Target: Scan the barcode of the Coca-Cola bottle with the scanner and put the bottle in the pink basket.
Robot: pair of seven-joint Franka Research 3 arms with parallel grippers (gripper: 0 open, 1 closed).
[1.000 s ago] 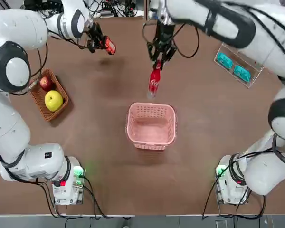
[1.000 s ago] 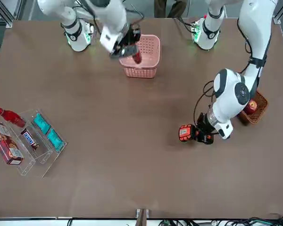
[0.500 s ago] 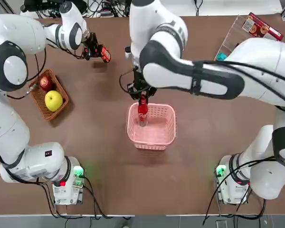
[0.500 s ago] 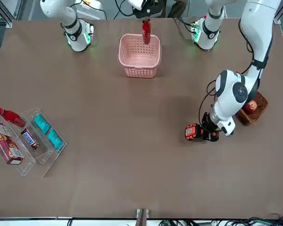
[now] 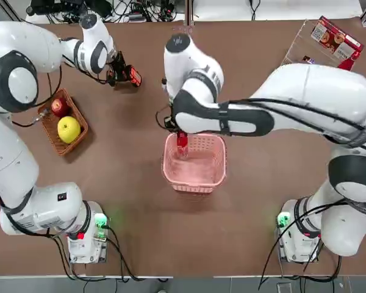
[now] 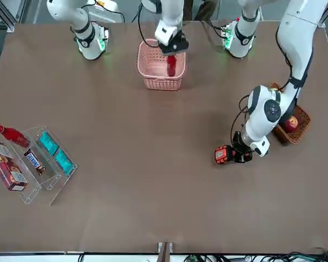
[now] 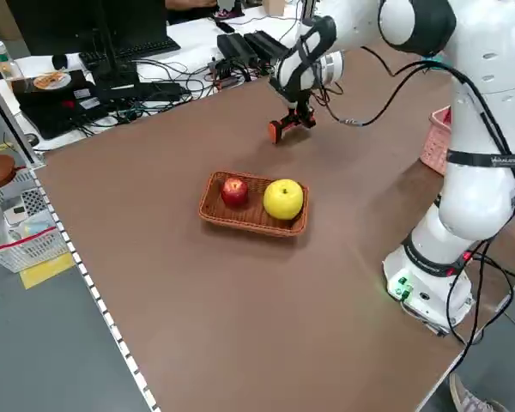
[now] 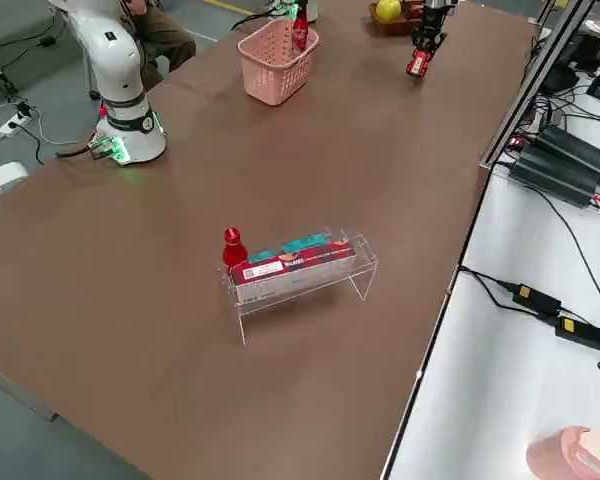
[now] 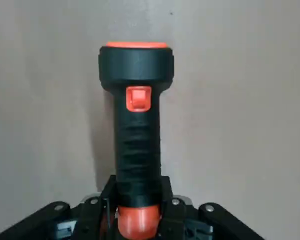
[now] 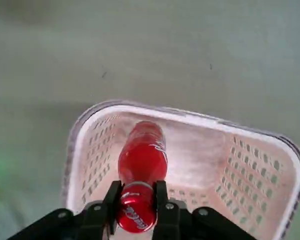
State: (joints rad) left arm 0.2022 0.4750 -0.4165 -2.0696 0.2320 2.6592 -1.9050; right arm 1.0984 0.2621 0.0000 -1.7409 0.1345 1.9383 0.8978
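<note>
- Brown table [image 5: 262, 183], pink basket [image 5: 213, 174] near middle.
- Right gripper [image 10: 138, 200] clamped on Coca-Cola bottle [image 10: 141, 160], upright inside basket.
- Left gripper [image 9: 137, 212] grasping scanner [image 9: 136, 125], well apart.
- Placing step; next, likely release.

You see two white Franka arms with dark grey joint rings and black cables along the links. Each base glows green. The black left gripper [image 9: 137, 220] and right gripper [image 10: 137, 210] show small silver screws.

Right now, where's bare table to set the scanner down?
Bare: the wide stretch between the pink basket and the clear rack. Crowded: around the wicker fruit basket, where the left gripper holds the scanner.
</note>
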